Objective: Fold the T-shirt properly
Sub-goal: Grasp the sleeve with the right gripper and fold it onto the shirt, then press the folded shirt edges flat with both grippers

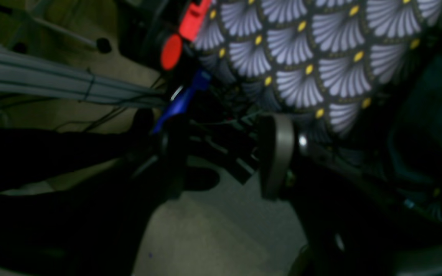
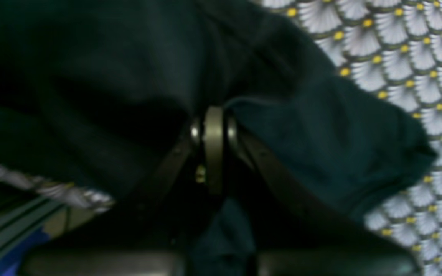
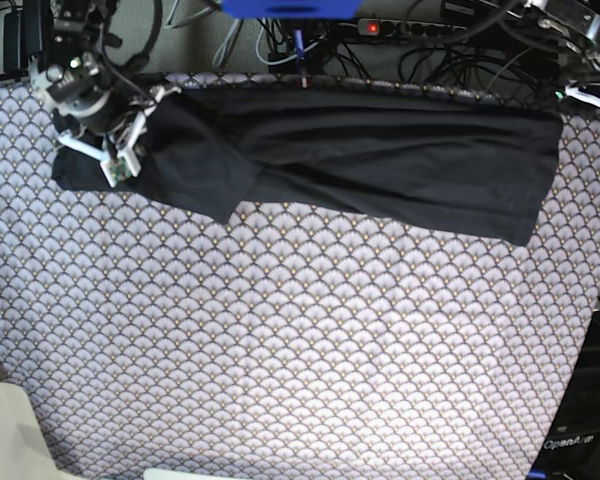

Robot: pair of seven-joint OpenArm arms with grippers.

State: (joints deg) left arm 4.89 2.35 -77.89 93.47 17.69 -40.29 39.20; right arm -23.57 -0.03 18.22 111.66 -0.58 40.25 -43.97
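Observation:
The dark T-shirt (image 3: 380,160) lies stretched in a long band along the far edge of the table, one sleeve flap (image 3: 205,175) hanging toward me at the left. My right gripper (image 3: 115,160) is in the air over the shirt's left end. In the right wrist view the right gripper (image 2: 213,126) is shut, with the T-shirt's dark cloth (image 2: 313,134) bunched around and between the fingers. My left gripper (image 1: 225,153) hangs open past the table's far right corner, nothing between its grey pad (image 1: 276,153) and the dark opposite finger. The left arm (image 3: 568,18) shows at the top right.
The grey fan-patterned tablecloth (image 3: 300,340) covers the table. Behind the far edge are a power strip (image 3: 380,27), tangled cables and a blue object (image 3: 290,8). Beyond the corner, the left wrist view shows a red clamp (image 1: 171,51), a grey cable bundle (image 1: 52,82) and floor.

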